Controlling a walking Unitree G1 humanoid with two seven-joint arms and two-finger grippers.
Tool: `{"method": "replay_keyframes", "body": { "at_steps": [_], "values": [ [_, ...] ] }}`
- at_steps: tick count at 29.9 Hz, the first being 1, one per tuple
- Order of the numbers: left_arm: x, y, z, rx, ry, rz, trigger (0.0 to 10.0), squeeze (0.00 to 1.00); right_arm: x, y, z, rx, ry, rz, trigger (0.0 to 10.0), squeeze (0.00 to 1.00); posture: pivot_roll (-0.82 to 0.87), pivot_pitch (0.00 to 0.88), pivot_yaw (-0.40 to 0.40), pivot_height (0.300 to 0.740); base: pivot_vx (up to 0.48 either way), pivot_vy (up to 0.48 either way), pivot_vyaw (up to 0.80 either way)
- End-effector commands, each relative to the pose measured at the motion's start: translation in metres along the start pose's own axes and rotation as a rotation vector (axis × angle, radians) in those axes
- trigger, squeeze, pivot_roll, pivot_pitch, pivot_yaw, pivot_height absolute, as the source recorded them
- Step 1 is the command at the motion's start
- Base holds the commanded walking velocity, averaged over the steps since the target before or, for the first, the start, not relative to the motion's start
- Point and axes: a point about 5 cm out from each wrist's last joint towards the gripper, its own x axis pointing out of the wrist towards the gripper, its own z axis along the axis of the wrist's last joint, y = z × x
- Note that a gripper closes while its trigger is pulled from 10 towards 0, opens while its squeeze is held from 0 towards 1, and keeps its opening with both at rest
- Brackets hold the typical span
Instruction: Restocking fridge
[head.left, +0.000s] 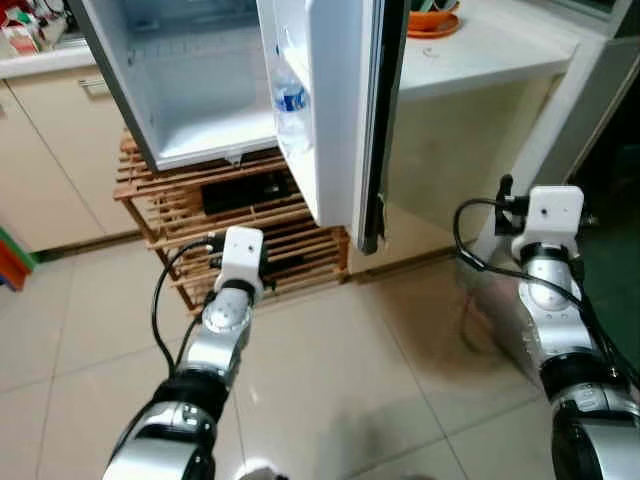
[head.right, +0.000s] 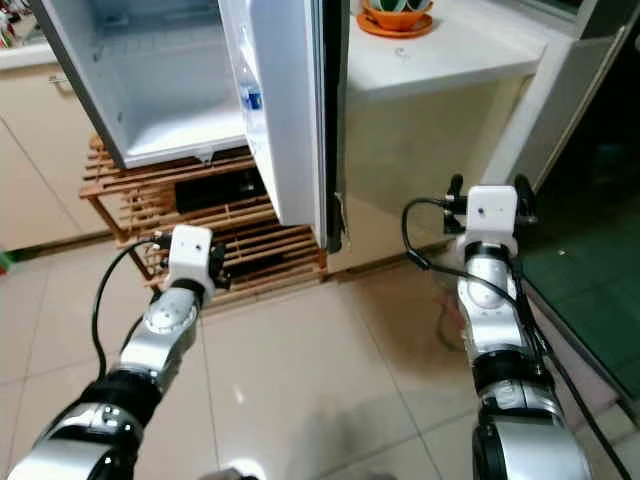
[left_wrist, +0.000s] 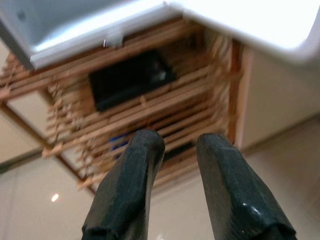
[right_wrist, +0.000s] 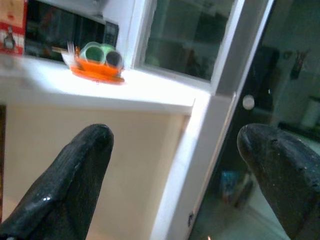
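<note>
Fridge (head.left: 190, 90): small white unit on a wooden slatted rack (head.left: 180, 215), up and ahead of the left end effector; interior looks bare
Door (head.left: 335, 110): swung open, edge-on between the two arms
Bottle (head.left: 291, 108): water bottle with blue label, upright in the door shelf, above and ahead of the left end effector, well apart from it
Left end effector (left_wrist: 177, 165): low before the rack, fingers narrow with a slim gap, holding nothing
Right end effector (right_wrist: 175, 165): beyond the door's outer side, facing the white table (right_wrist: 100, 90), fingers spread wide, empty
Orange dish (right_wrist: 97, 70): on the table, up and ahead of the right end effector, holding cups and a fork
Step in hand: judged as late; neither arm carries stock, so the door has to be shut next
Doing it well: keep both arms clear of the door edge; push the door from its outer side; keep the left arm out of its swing
Hard to make out: dark box (left_wrist: 130, 80) in the rack unidentified; blue thing lower in the rack blurred; fridge top and upper door shelves cut off; any goods left to stock not identifiable
</note>
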Motion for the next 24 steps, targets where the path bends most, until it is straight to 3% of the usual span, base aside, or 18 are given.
{"method": "replay_keyframes", "body": {
  "at_steps": [1,4,7,8,17,21,24],
  "values": [
    [-0.003,-0.001,-0.019,0.063,0.101,-0.019,10.0,0.0,0.006,0.003,0.001,-0.007,0.031,0.001,10.0,0.0,-0.04,0.0,0.028,0.736,0.0,0.0,0.0],
    [-0.014,-0.01,-0.056,0.14,0.321,-0.116,10.0,0.0,0.018,0.013,0.012,0.053,0.06,0.021,10.0,0.0,-0.03,0.0,0.022,0.736,0.0,0.0,0.0],
    [-0.017,-0.012,-0.062,0.138,0.363,-0.137,10.0,0.0,0.021,0.016,0.015,0.061,0.063,0.034,10.0,0.0,-0.03,0.0,0.02,0.736,0.0,0.0,0.0],
    [-0.02,-0.014,-0.07,0.144,0.406,-0.16,10.0,0.0,0.027,0.026,0.023,0.095,0.075,0.068,10.0,0.0,-0.03,0.0,0.018,0.736,0.0,0.0,0.0],
    [-0.017,-0.018,-0.064,0.182,0.384,-0.176,10.0,0.0,0.033,0.062,0.041,0.199,0.114,0.206,10.0,0.0,-0.03,0.0,-0.001,0.736,0.0,0.0,0.0],
    [-0.016,-0.025,-0.062,0.186,0.375,-0.19,10.0,0.0,0.036,0.087,0.065,0.261,0.079,0.311,10.0,0.0,-0.02,0.0,-0.018,0.736,0.0,0.0,0.0],
    [-0.016,-0.026,-0.062,0.182,0.372,-0.188,10.0,0.0,0.037,0.094,0.074,0.301,0.063,0.339,10.0,0.0,-0.02,0.0,-0.024,0.736,0.0,0.0,0.0]
  ]
}}
